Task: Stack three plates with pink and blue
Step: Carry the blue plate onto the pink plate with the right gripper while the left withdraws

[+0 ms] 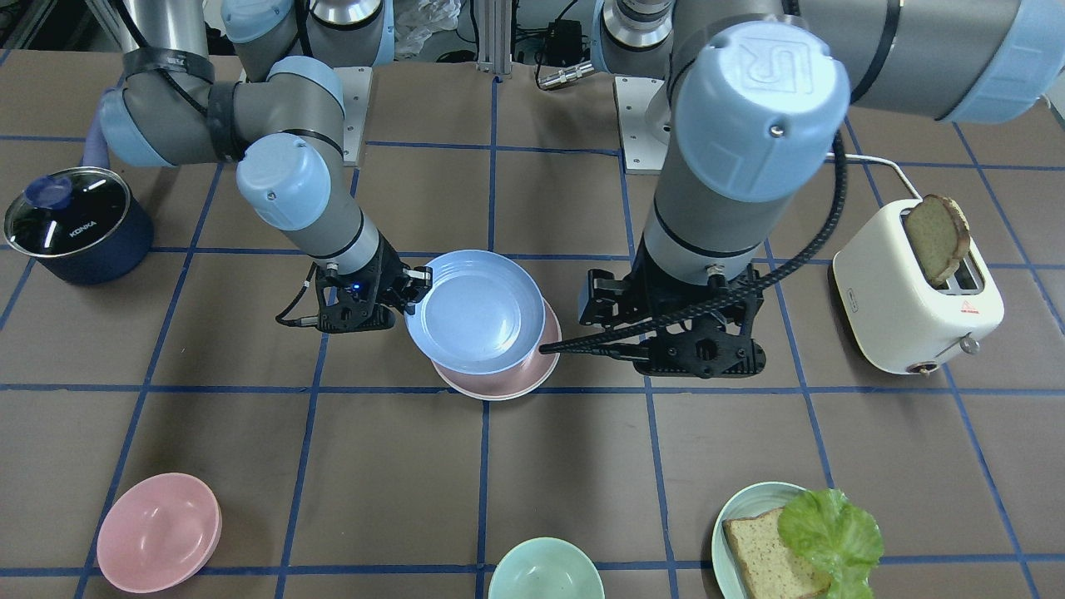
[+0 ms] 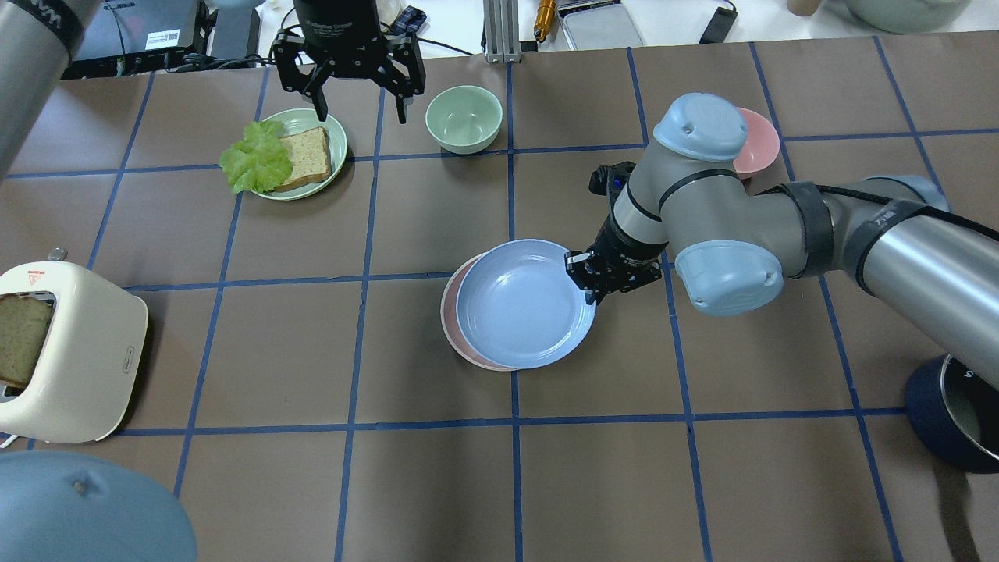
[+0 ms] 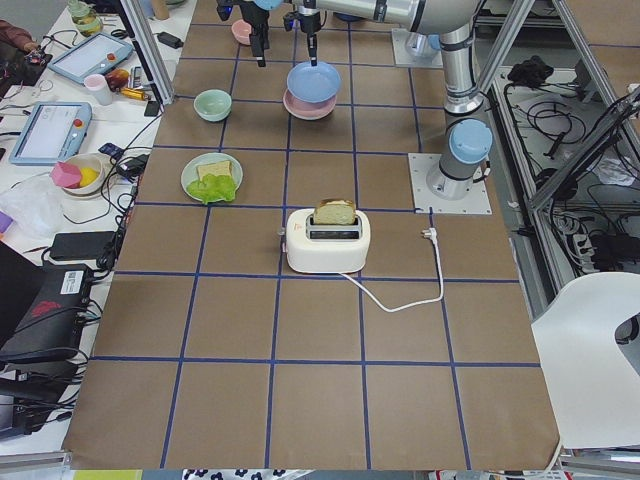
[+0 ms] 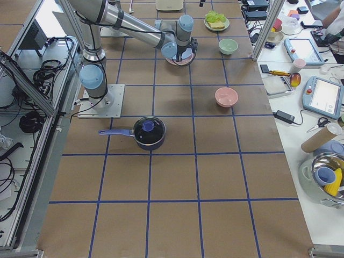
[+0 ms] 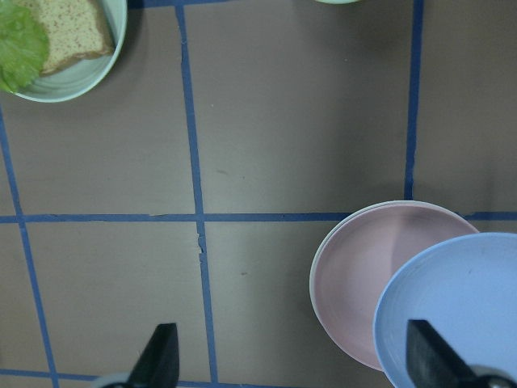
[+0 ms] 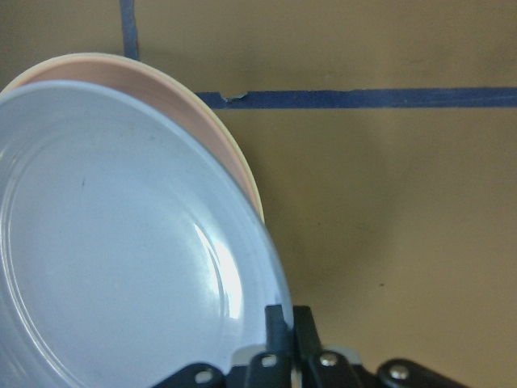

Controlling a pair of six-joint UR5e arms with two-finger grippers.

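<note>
Pinched at its rim by the right tool [image 6: 287, 317], the blue plate [image 2: 523, 304] hangs tilted, off-centre over the pink plate [image 5: 355, 275] already on the table, so only lowering seems left, while the left tool [image 2: 361, 115] gapes wide, well apart from the pink plate.

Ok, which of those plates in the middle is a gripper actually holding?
The blue plate: the right gripper pinches its rim, while the pink plate lies under it, ungripped.

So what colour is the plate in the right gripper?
Light blue plate, clearest in the overhead exterior view.
</note>
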